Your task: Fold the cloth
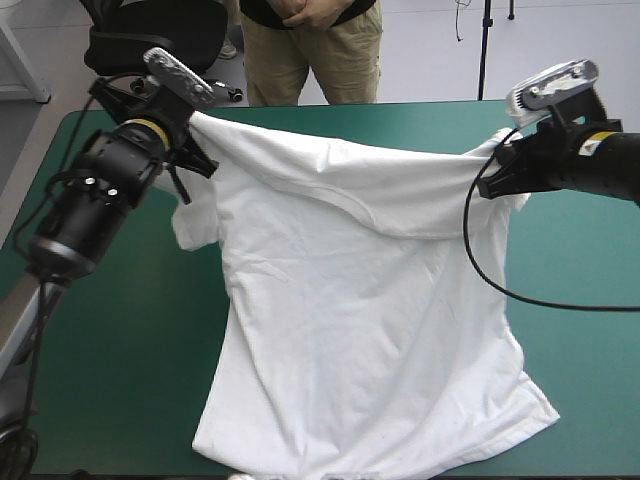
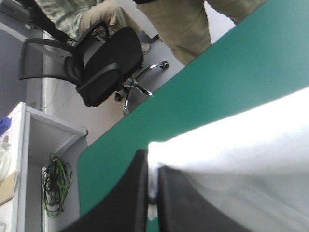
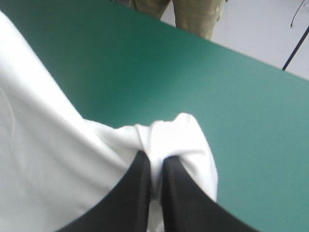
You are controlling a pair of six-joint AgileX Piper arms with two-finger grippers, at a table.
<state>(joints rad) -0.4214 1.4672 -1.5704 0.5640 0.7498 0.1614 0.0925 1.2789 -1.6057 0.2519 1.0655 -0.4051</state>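
The white T-shirt (image 1: 360,300) hangs stretched between both raised arms, its upper edge taut across the far half of the table and its lower part trailing down to the near edge. My left gripper (image 1: 198,130) is shut on the T-shirt at one far corner; in the left wrist view the black fingers (image 2: 140,193) pinch the white cloth (image 2: 231,150). My right gripper (image 1: 500,160) is shut on the T-shirt at the opposite corner, with a bunched fold of cloth (image 3: 174,135) sticking out past its fingertips (image 3: 155,166).
The teal-green cover (image 1: 120,340) shows bare on both sides of the shirt. A black cable (image 1: 520,295) loops down from the right wrist over the table's right side. Beyond the far left corner stands a black office chair (image 2: 104,63).
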